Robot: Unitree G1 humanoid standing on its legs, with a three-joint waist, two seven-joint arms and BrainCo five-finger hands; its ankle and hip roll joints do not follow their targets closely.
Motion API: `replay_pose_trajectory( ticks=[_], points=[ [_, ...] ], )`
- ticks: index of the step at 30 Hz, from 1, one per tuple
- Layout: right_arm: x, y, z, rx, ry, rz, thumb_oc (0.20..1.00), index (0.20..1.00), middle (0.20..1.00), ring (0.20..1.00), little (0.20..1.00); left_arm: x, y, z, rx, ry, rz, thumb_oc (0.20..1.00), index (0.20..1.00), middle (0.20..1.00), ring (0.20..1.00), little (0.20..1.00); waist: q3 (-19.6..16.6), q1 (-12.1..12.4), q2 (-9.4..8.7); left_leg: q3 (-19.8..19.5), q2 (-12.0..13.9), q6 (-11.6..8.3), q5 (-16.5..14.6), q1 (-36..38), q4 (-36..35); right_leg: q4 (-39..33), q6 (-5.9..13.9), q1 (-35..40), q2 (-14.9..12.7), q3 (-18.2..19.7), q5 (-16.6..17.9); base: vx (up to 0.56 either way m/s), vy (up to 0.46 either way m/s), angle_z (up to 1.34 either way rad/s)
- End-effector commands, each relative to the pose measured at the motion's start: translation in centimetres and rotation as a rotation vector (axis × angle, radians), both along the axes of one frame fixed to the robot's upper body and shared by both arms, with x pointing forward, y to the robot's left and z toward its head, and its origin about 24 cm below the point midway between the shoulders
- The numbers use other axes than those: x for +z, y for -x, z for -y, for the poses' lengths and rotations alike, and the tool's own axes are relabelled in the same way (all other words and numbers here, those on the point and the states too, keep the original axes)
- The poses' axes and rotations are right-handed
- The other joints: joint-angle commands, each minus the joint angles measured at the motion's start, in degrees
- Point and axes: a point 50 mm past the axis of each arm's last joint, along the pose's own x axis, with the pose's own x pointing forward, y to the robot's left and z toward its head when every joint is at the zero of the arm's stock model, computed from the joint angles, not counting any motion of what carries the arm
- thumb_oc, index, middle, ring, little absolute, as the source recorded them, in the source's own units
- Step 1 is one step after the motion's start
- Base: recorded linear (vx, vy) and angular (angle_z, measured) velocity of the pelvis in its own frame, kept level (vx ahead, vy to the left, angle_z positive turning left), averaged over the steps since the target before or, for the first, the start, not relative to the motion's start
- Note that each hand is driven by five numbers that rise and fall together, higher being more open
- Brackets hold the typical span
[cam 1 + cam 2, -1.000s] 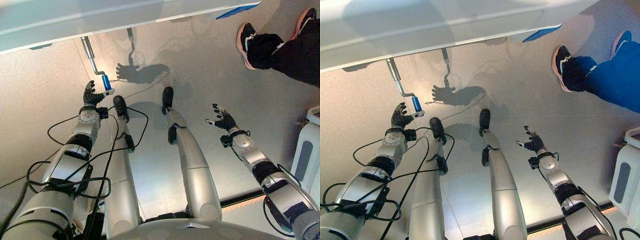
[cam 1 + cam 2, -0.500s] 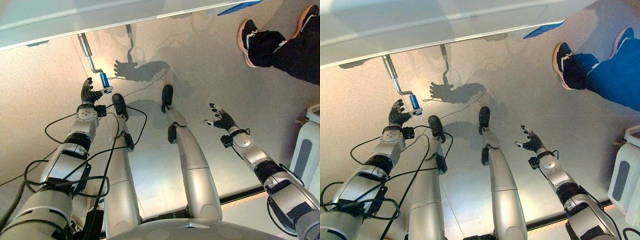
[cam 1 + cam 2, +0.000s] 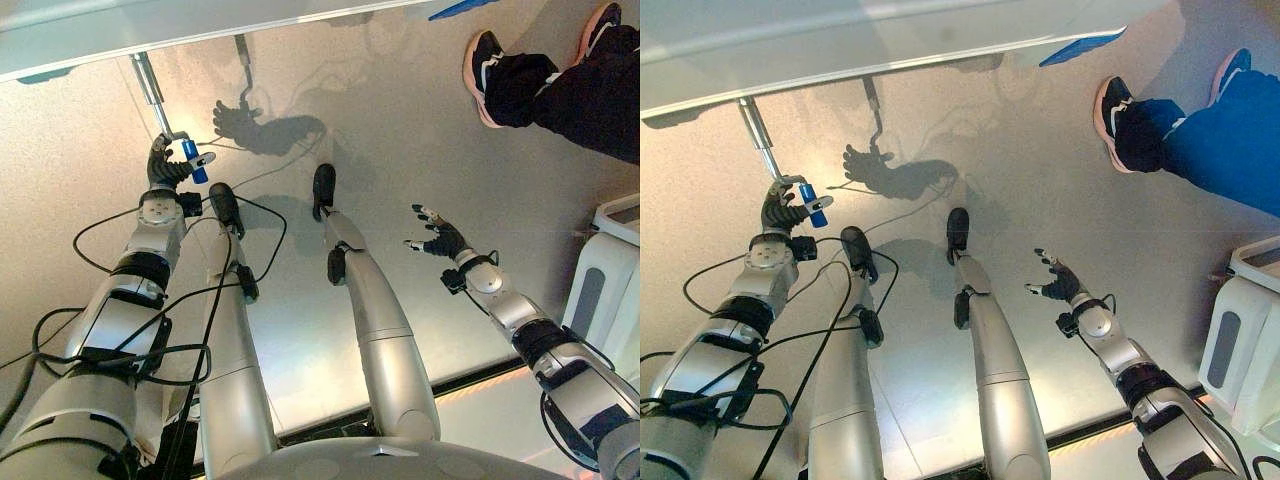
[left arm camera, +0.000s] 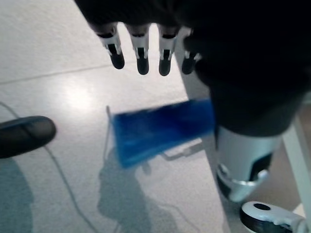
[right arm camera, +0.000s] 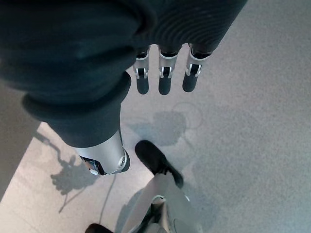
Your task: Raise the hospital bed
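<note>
Left hand [image 3: 165, 168] is up at the crank, and its fingers are spread open at the blue grip [image 3: 189, 160], dark fingertips just beside it. In the left wrist view the blue grip [image 4: 163, 130] sits right under the palm, between the row of fingers [image 4: 142, 57] and the thumb, but the fingers there look fairly straight and not yet wrapped around it, so call the hand released, poised at the handle with no firm grasp on show.

Now the handle itself: a short bright-blue sleeve with the hand's pale thumb tip lying across it, mounted on a bent silver crank rod [image 3: 150, 88] that runs up and disappears under the pale edge of the hospital bed [image 3: 150, 25]. The rod and grip hang above the speckled floor [image 3: 400, 130], and they cast a clear shadow [image 3: 245, 110] beside the hand's own shadow.

Out to the right, the right hand [image 3: 438, 238] hovers above the floor well apart from the crank, fingers spread loosely and holding nothing. Beyond it, a person's dark shoe with a pink sole [image 3: 480, 62] and trouser leg stand near the bed's far end, and a white unit [image 3: 605, 290] sits at the right edge.

Against a second ago: the left hand was already near the grip; now it has shifted across to it. The right hand has barely moved.
</note>
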Motion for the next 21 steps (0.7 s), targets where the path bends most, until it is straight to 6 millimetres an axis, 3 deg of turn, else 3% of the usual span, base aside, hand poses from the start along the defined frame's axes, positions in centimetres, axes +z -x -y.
replay_pose_trajectory(
  ticks=[1,8,9,10,11,21],
  points=[
    [-2.0,2.8,0.7,0.052,0.054,-0.063,1.000,1.000,1.000,1.000,1.000,-1.8,1.4,-1.5,0.046,0.012,-0.040,1.000,1.000,1.000,1.000,1.000,-2.96,-0.13,-0.21,-1.86,1.11,1.01,-3.43,-0.99,5.33,-0.33,7.88,-1.54,-1.28,2.08,2.60,0.00,0.000,0.00],
    [-1.5,2.8,0.3,0.089,0.067,-0.039,1.000,1.000,1.000,1.000,1.000,-1.6,1.3,-1.7,0.049,0.015,-0.033,1.000,1.000,1.000,1.000,1.000,-2.73,-0.36,-0.47,-1.75,1.04,1.32,-4.00,-1.43,6.12,0.03,7.79,-2.01,-1.11,2.08,2.47,0.01,-0.009,-0.04],
    [-1.5,2.9,0.3,0.096,0.071,-0.038,1.000,1.000,1.000,1.000,1.000,-1.5,1.4,-1.8,0.051,0.013,-0.031,0.878,0.878,0.878,0.878,0.878,-2.74,-0.43,-0.59,-1.80,1.02,1.47,-4.08,-1.58,6.29,0.13,7.70,-2.14,-0.90,2.23,2.41,0.00,0.000,0.00],
    [-1.5,2.9,0.3,0.096,0.071,-0.039,1.000,1.000,1.000,1.000,1.000,-1.5,1.4,-1.8,0.051,0.013,-0.031,0.391,0.391,0.391,0.391,0.391,-2.76,-0.42,-0.60,-1.78,1.02,1.47,-4.09,-1.59,6.30,0.14,7.70,-2.16,-0.89,2.24,2.41,0.00,0.000,0.00],
    [-1.3,3.0,0.2,0.106,0.079,-0.031,1.000,1.000,1.000,1.000,1.000,-1.2,1.4,-1.9,0.048,0.009,-0.021,0.200,0.200,0.200,0.200,0.200,-2.64,-0.38,-0.80,-1.84,0.94,1.63,-4.18,-1.80,6.55,0.34,7.67,-2.34,-0.70,2.28,2.34,0.00,0.000,0.00],
    [-0.8,3.1,-0.1,0.144,0.102,-0.006,1.000,1.000,1.000,1.000,1.000,-1.1,1.2,-1.5,0.041,0.017,-0.012,0.200,0.200,0.200,0.200,0.200,-2.26,-0.17,-1.03,-2.53,0.63,1.63,-3.87,-1.89,6.76,1.73,7.44,-2.90,-0.86,1.88,1.78,0.00,0.000,0.00]
  ],
)
